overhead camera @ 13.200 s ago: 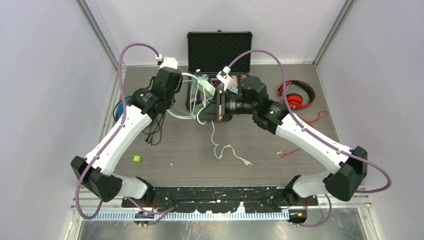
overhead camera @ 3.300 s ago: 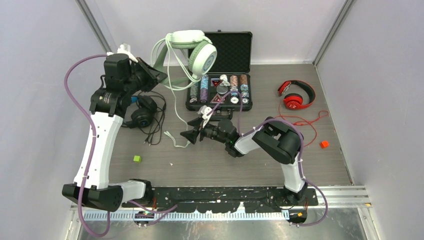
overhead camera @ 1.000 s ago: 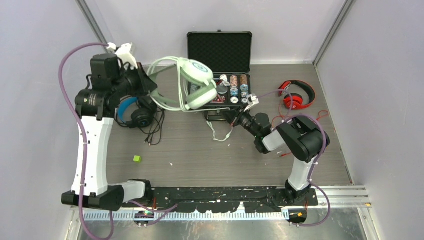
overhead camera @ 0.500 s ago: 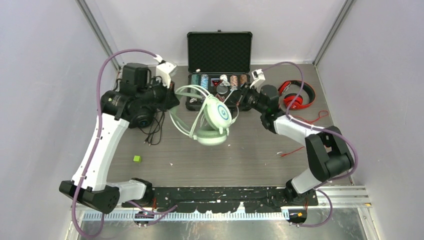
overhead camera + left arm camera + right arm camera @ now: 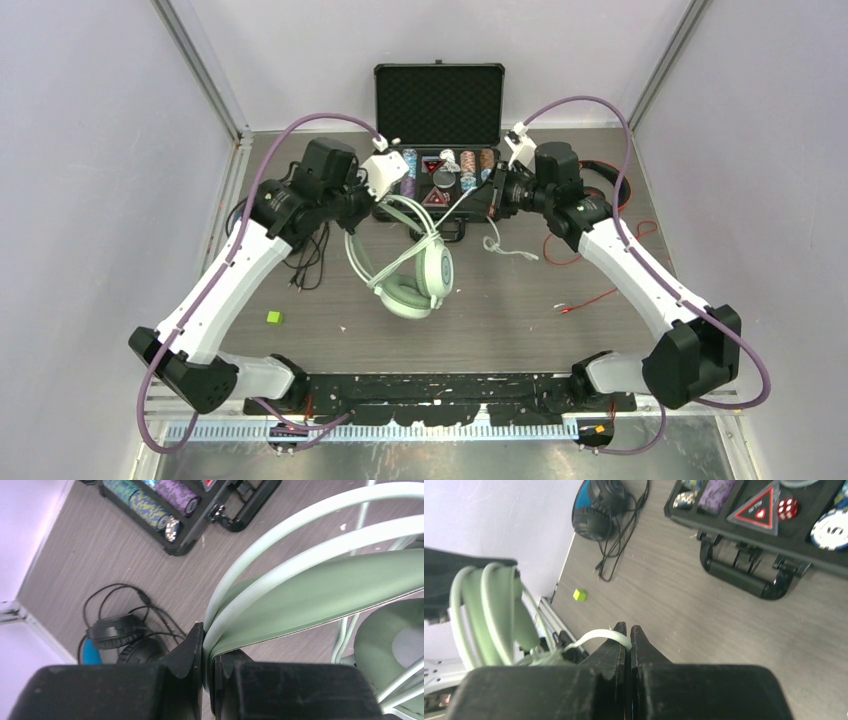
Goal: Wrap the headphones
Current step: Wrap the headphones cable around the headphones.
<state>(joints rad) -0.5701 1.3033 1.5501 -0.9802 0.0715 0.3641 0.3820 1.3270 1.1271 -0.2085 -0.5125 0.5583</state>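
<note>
The mint-green headphones (image 5: 418, 272) hang above the table's middle; my left gripper (image 5: 352, 208) is shut on their headband (image 5: 320, 587). My right gripper (image 5: 492, 198) is shut on their white cable (image 5: 600, 635), which runs taut from the cups to its jaws and trails onto the table (image 5: 510, 250). The black headphones (image 5: 268, 215) with blue lining lie at the left under my left arm, also in the left wrist view (image 5: 117, 637) and right wrist view (image 5: 600, 502). The red headphones (image 5: 600, 180) lie at the right, mostly hidden behind my right arm; their red cable (image 5: 600, 290) trails forward.
An open black case (image 5: 438, 100) with poker chips stands at the back centre, its handle (image 5: 744, 572) facing forward. A small green cube (image 5: 273, 317) lies at the front left. Grey walls close in both sides.
My left arm has swung right and lowered the mint headphones toward the table's middle. My right gripper has pulled the white cable to the right, near the case's front right.
</note>
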